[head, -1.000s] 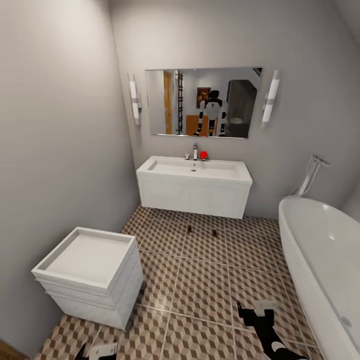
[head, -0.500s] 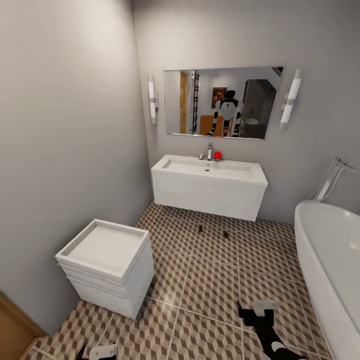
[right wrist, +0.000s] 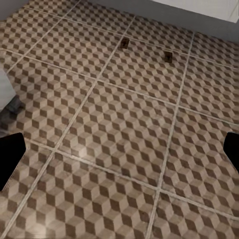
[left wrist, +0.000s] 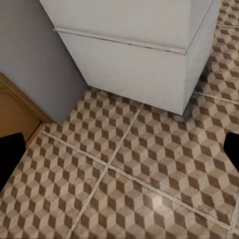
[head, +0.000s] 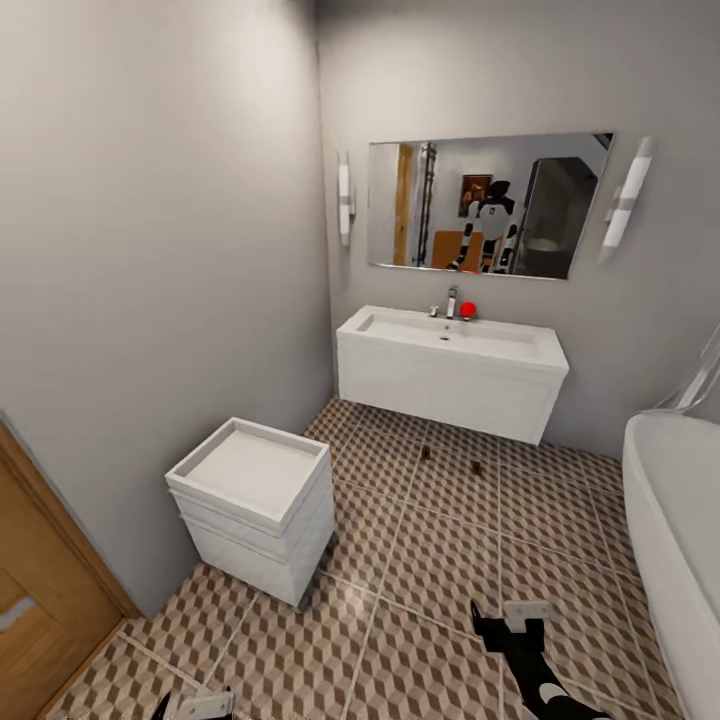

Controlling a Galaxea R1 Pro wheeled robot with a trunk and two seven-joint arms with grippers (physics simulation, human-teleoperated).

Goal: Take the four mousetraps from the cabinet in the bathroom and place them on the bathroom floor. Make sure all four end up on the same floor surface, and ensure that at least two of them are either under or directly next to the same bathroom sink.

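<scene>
The floor (head: 420, 590) has a wide open patch of tiles in the middle of the room, running from the robot up to the sink (head: 452, 370). Two mousetraps (head: 425, 453) (head: 476, 466) lie flat on the tiles just in front of the sink, a little apart from each other; the right wrist view shows them too (right wrist: 125, 43) (right wrist: 169, 56). On the left a small white drawer unit (head: 255, 510) stands by the grey wall and takes up that side. A wooden door (head: 45, 590) shows at the left edge. The white tub (head: 675, 540) closes in the right side. A mirror (head: 485, 205) hangs over the sink. The left end effector (head: 195, 705) sits low near the drawer unit, and the right end effector (head: 510, 625) hangs over bare tiles. Both have their fingers spread wide and hold nothing
</scene>
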